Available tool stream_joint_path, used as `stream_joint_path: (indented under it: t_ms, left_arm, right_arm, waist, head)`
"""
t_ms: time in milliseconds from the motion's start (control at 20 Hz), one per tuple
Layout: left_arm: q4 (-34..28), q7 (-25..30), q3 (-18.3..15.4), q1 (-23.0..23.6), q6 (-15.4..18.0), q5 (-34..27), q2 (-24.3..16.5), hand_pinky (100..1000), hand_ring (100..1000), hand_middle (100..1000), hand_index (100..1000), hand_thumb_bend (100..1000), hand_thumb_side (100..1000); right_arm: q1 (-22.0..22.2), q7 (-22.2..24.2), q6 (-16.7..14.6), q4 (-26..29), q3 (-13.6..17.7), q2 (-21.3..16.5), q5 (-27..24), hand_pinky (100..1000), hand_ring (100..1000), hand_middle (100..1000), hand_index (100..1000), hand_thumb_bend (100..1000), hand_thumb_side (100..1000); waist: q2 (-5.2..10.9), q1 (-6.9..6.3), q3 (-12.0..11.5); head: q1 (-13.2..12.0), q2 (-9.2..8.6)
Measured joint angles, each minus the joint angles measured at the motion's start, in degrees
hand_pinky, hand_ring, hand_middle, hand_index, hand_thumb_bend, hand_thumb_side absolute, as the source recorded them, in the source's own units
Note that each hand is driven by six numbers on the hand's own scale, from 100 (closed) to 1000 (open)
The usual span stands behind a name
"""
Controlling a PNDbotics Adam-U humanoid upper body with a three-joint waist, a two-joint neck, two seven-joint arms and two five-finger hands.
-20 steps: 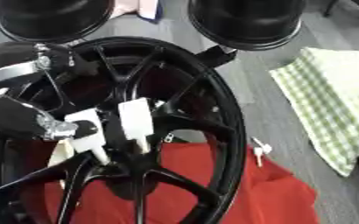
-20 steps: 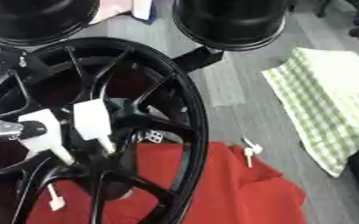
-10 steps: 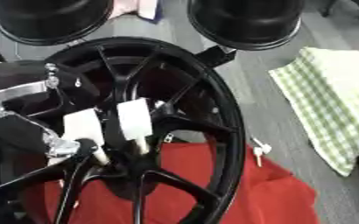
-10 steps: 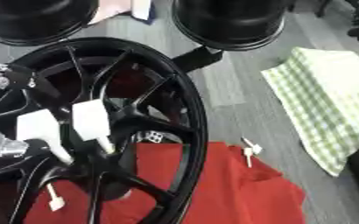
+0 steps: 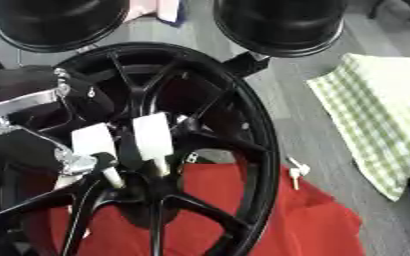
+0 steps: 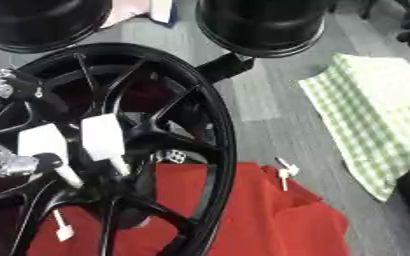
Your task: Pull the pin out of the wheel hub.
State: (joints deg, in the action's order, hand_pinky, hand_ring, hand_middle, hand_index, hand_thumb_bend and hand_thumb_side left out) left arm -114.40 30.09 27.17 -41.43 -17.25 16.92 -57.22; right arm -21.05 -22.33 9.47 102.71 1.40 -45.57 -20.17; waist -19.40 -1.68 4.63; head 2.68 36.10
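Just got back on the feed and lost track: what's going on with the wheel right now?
A black spoked wheel rim stands over a red cloth. The robot's left robot hand reaches in from the left through the spokes to the hub, where two white-handled pins stand side by side; its fingers seem to be at the left pin. A loose white pin lies on the cloth's edge to the right, and another small white piece shows behind the lower spokes. A green checked cloth lies further right. The right robot hand is still, at the far right edge of view.
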Motion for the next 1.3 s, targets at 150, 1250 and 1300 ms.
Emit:
stream_joint_path:
  t_ms: [150,1250,1300]
  left_arm:
    - [0.00,0.65,0.23,-0.31,-0.11,0.11,0.22,764,671,585,731,442,550]
    - [-0.03,4.00,0.49,-1.04,2.63,6.77,0.27,706,564,440,541,221,537]
    - [-0.03,3.83,0.49,-1.14,2.59,6.45,0.28,702,558,432,538,193,532]
  right_arm:
    - [0.00,-0.09,-0.09,-0.10,0.02,0.03,0.00,811,679,627,679,100,598]
    - [0.03,-0.35,-0.35,-0.11,0.36,0.35,-0.13,813,681,629,681,100,596]
    - [0.13,-0.36,-0.36,-0.11,0.36,0.35,-0.14,813,681,629,681,100,596]
  waist:
    - [0.00,-0.01,0.09]
    - [0.01,0.10,-0.08]
    - [0.01,0.11,-0.08]
  head:
    - [0.00,0.00]
    - [-0.01,0.00]
    - [-0.01,0.00]
